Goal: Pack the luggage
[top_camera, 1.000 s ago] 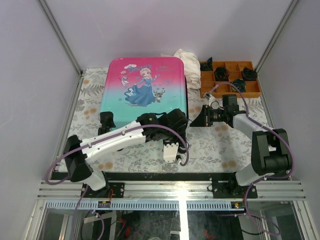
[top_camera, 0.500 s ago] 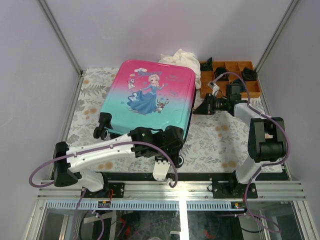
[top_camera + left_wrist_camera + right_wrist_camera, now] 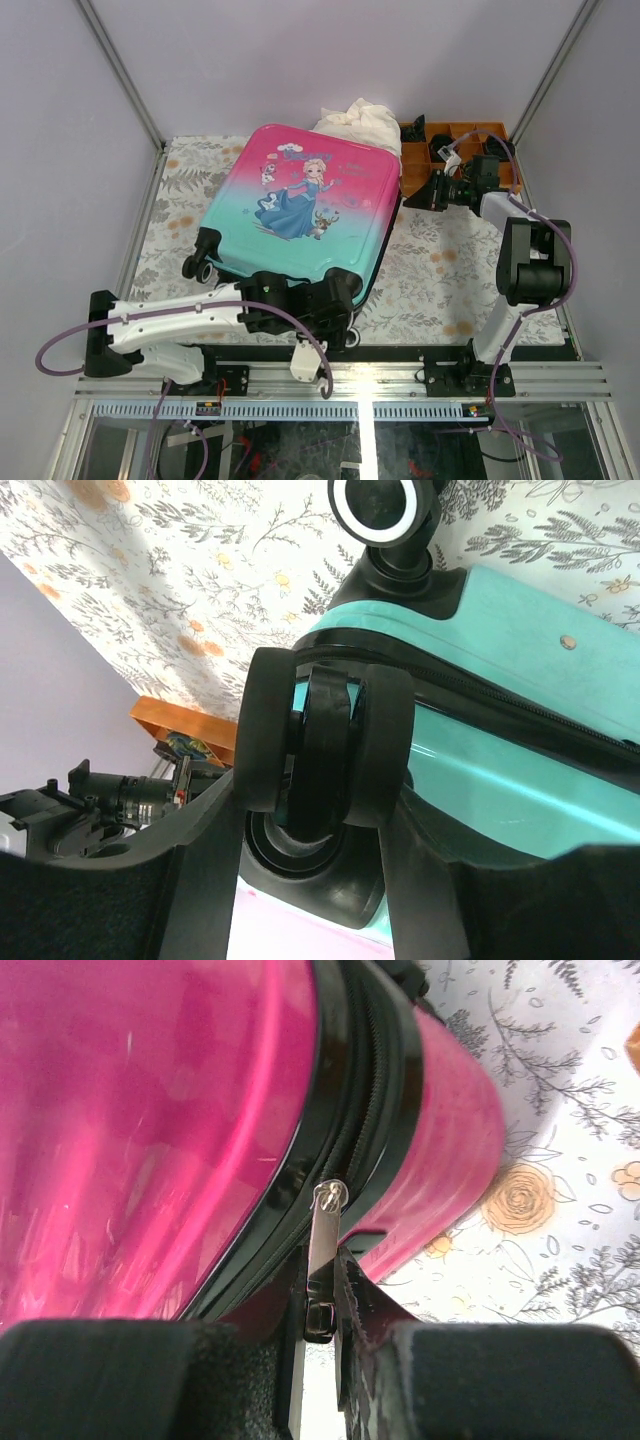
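The luggage (image 3: 300, 205) is a closed pink-to-teal suitcase with a princess print, lying flat and turned askew on the floral table. My left gripper (image 3: 335, 297) is at its near right corner. In the left wrist view my gripper (image 3: 318, 880) is shut on a black double wheel (image 3: 322, 745) of the teal shell (image 3: 520, 680). My right gripper (image 3: 420, 193) is at the suitcase's right edge. In the right wrist view my gripper (image 3: 320, 1305) is shut on the metal zipper pull (image 3: 324, 1240) of the pink shell (image 3: 150, 1110).
A white cloth (image 3: 362, 122) is bunched behind the suitcase. An orange compartment tray (image 3: 478, 178) with black parts stands at the back right, just behind my right gripper. Two more suitcase wheels (image 3: 200, 262) stick out at the near left. Grey walls close in the sides.
The suitcase has turned clockwise and shifted toward the near right. My left gripper has drawn nearer with the wheel. My right gripper has moved farther back along the right edge.
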Robot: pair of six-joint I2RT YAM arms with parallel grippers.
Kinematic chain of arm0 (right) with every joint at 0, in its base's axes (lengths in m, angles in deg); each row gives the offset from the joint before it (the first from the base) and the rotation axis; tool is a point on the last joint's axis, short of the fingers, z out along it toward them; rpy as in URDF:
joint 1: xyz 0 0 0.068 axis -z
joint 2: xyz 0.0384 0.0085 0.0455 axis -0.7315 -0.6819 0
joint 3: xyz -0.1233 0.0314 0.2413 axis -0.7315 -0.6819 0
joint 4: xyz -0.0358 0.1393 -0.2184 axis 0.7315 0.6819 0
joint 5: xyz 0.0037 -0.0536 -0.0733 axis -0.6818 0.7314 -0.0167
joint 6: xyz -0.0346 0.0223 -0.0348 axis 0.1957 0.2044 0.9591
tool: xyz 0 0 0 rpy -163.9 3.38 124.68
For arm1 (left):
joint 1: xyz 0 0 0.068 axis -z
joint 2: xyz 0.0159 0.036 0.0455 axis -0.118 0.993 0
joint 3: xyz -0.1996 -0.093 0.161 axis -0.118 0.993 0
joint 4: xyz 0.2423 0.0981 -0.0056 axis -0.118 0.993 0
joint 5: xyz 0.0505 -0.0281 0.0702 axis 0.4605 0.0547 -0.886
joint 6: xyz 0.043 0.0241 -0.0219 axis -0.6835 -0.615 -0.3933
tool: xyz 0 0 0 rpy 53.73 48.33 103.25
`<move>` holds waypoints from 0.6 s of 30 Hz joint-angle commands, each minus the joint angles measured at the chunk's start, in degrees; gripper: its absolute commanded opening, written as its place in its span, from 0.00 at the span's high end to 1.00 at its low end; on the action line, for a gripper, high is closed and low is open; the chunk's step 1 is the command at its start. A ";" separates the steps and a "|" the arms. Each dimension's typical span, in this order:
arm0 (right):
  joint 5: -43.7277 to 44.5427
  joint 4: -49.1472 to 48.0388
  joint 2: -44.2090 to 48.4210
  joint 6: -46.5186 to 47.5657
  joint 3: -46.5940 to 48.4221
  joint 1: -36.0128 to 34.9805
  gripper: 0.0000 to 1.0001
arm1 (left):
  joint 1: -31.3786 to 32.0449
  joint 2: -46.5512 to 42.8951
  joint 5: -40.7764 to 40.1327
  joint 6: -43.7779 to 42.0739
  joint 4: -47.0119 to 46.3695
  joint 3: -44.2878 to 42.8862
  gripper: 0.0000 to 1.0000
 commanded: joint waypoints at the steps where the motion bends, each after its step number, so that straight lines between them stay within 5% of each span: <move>1: 0.85 -5.66 1.15 3.33 4.20 3.19 1.00 | 3.01 -1.97 12.32 8.04 12.19 4.42 0.84; 4: -0.17 -5.89 1.46 3.08 2.43 3.11 1.00 | 3.06 -2.78 12.39 15.84 6.89 3.68 0.46; 10: -0.74 -6.07 2.51 3.51 -0.97 2.88 1.00 | 2.74 -3.95 13.13 36.84 2.66 -2.20 0.19; 11: -0.74 -5.56 2.65 3.99 -1.27 2.85 1.00 | 2.41 -5.46 13.34 39.69 2.10 -2.13 0.02; 18: -0.74 -3.20 3.08 6.56 -2.43 2.92 1.00 | -8.41 -18.11 7.94 51.40 1.56 4.50 0.00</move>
